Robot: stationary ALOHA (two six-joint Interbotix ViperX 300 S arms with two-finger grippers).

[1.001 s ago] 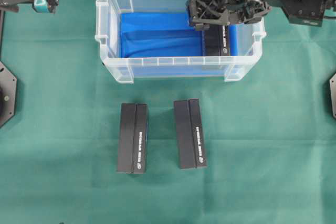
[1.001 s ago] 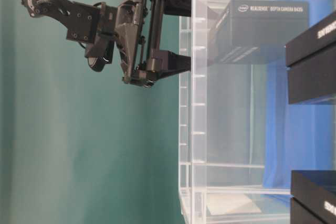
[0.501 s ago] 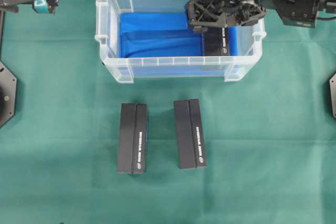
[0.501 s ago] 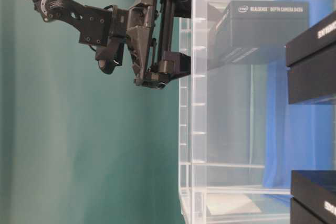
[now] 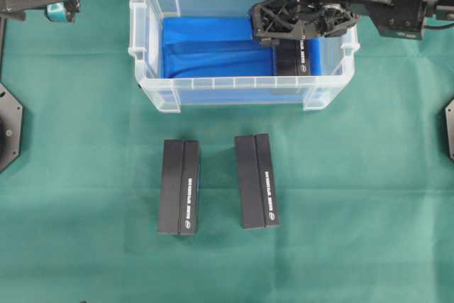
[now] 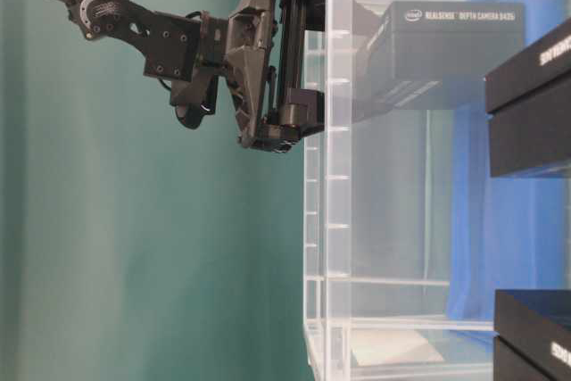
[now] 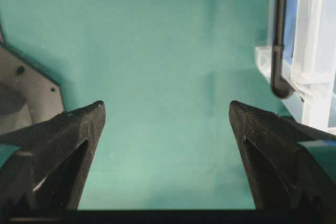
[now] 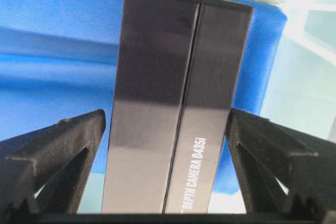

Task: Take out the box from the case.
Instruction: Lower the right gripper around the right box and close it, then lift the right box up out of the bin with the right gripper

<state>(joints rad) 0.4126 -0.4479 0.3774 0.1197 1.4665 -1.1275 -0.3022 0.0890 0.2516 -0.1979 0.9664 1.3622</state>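
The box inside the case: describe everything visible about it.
The box is long, slim and black with a glossy look, a seam running lengthwise and white print reading "DEPTH CAMERA D435i". It lies flat on the blue lining at the right end of the case, alongside its right wall. The right gripper straddles it with jaws open, one finger on either side; contact cannot be confirmed. Two similar boxes lie outside on the cloth.

The right gripper (image 5: 278,32) covered the far end of the box (image 5: 293,58) in the case (image 5: 234,91) from overhead. The wrist view cut off the box's near end, and its small lettering was unreadable from above.
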